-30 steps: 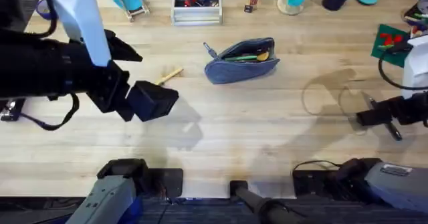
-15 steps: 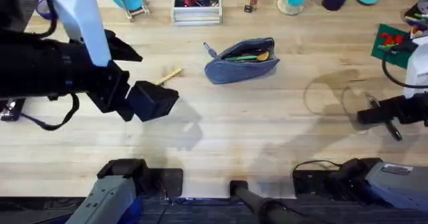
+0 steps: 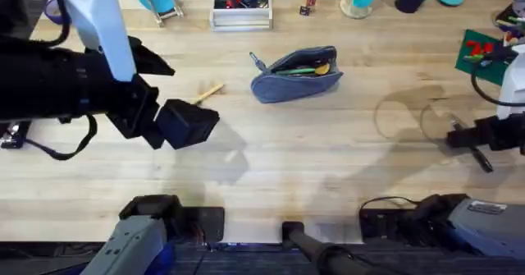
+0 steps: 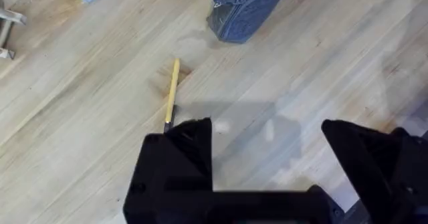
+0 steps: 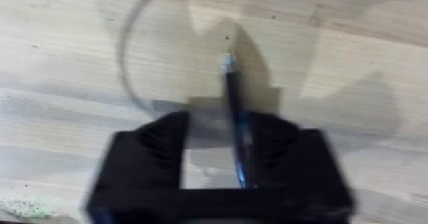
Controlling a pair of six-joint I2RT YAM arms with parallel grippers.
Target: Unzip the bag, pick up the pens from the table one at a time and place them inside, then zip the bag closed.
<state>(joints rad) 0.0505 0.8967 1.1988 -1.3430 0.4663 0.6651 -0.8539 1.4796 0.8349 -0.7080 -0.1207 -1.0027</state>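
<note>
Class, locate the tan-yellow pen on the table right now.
In the overhead view the tan-yellow pen lies on the table, left of the bag, just beyond the left gripper.

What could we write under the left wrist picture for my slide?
The open left gripper hovers over the table near a tan-yellow pen, with the blue-grey bag farther off.
</note>
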